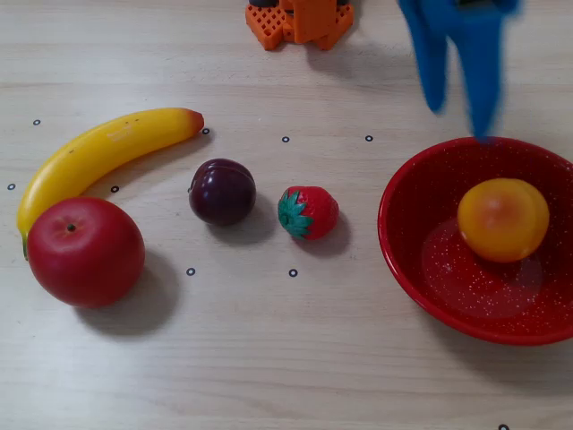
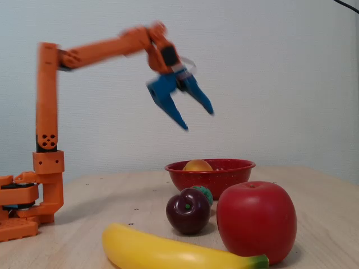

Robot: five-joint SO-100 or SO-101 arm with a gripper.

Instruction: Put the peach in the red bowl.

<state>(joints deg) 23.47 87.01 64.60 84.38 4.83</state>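
Though the peach looks like a hollow plastic toy, and so probably weighs very little, its smooth round skin is likely slippery under hard claw tips. If it needed taking up, I judge the safest hold would be across its widest middle, one tip on each side, so it cannot squirt upward or downward. It should be stiff enough to bear a firm squeeze without denting, and a short fall would hardly harm it.

It is yellow-orange, deeper orange toward one side, glossy, and close to a ball in shape; no crease can be made out from above. It is clearly smaller than the apple.

The peach lies inside the bowl, resting on the bottom toward the far side in the overhead view, and in the fixed view only its top shows above the red rim. The bowl is red with fine white speckles and far wider than the fruit.

The claw hangs in the air well above the bowl with its two blue fingers spread apart and nothing between them; it is blurred in both views. Judging by this, the task looks done.
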